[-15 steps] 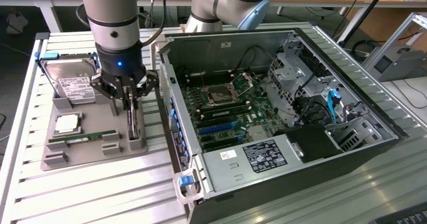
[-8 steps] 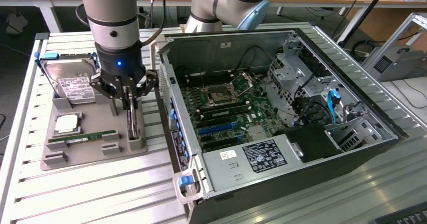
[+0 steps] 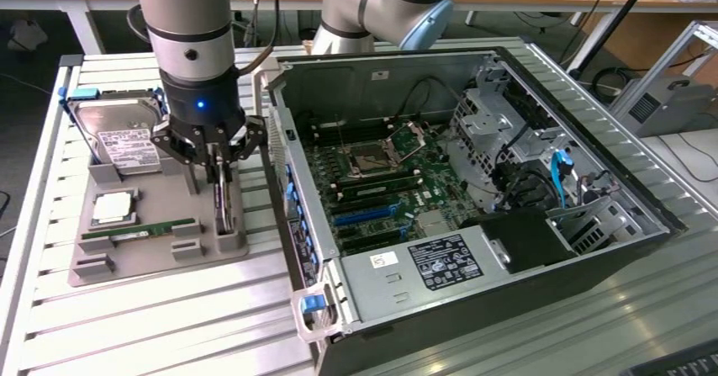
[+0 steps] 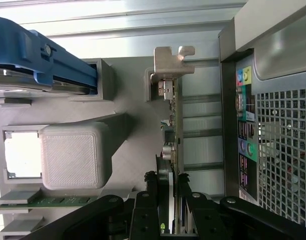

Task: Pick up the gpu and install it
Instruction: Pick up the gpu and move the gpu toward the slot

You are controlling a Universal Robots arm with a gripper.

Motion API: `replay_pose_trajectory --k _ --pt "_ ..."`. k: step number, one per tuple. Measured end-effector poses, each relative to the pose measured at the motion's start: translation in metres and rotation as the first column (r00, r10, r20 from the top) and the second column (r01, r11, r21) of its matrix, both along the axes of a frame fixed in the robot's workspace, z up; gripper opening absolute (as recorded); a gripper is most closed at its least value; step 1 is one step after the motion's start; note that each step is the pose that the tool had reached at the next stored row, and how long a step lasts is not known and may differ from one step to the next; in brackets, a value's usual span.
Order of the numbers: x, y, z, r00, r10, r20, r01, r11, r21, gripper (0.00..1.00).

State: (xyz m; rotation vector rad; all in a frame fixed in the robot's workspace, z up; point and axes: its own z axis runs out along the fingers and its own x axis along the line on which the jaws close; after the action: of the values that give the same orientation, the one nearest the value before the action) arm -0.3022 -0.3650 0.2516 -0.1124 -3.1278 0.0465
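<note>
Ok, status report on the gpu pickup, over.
Gripper shut on gpu. It stands on edge in gray tray slot, not lifted. Open computer case beside tray, nothing between.

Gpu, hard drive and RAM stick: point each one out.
Green gpu card with silver bracket (image 4: 169, 62): wrist view, on its metal end bracket.
Boxy silver hard drive with white label (image 3: 124, 146): exterior view, on the label.
Narrow green RAM stick (image 3: 140, 230): exterior view, mid-length.

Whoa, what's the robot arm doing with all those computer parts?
The robot arm's end effector is closed on a graphics card that stands on its edge in a gray tray. The card is not lifted out yet. A hard drive and a memory stick sit in the same tray. An open computer case stands beside the tray, on the exterior view's right.
</note>
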Motion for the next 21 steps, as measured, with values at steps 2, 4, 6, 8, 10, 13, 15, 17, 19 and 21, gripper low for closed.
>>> replay_pose_trajectory --k 2,4,6,8,10,13,15,17,19,21 --pt "0.0000 0.0000 0.0004 1.0000 0.000 0.0000 0.000 1.0000 0.0000 0.27" --pt "0.0000 0.0000 0.0009 1.0000 0.000 -0.0001 0.000 1.0000 -0.0001 0.27" --pt "0.0000 0.0000 0.0016 1.0000 0.000 -0.0002 0.000 1.0000 -0.0002 0.27" --pt "0.0000 0.0000 0.0024 1.0000 0.000 0.0000 0.000 1.0000 0.0000 0.27" --pt "0.0000 0.0000 0.0030 1.0000 0.000 0.0000 0.000 1.0000 0.0000 0.27" --pt "0.0000 0.0000 0.0043 1.0000 0.000 0.0000 0.000 1.0000 0.0000 0.27" --pt "0.0000 0.0000 0.0048 1.0000 0.000 -0.0001 0.000 1.0000 -0.0001 0.27" --pt "0.0000 0.0000 0.0052 1.0000 0.000 -0.0001 0.000 1.0000 0.0000 0.27" --pt "0.0000 0.0000 0.0057 1.0000 0.000 -0.0001 0.000 1.0000 0.0000 0.27" --pt "0.0000 0.0000 0.0062 1.0000 0.000 -0.0001 0.000 1.0000 0.0000 0.27"
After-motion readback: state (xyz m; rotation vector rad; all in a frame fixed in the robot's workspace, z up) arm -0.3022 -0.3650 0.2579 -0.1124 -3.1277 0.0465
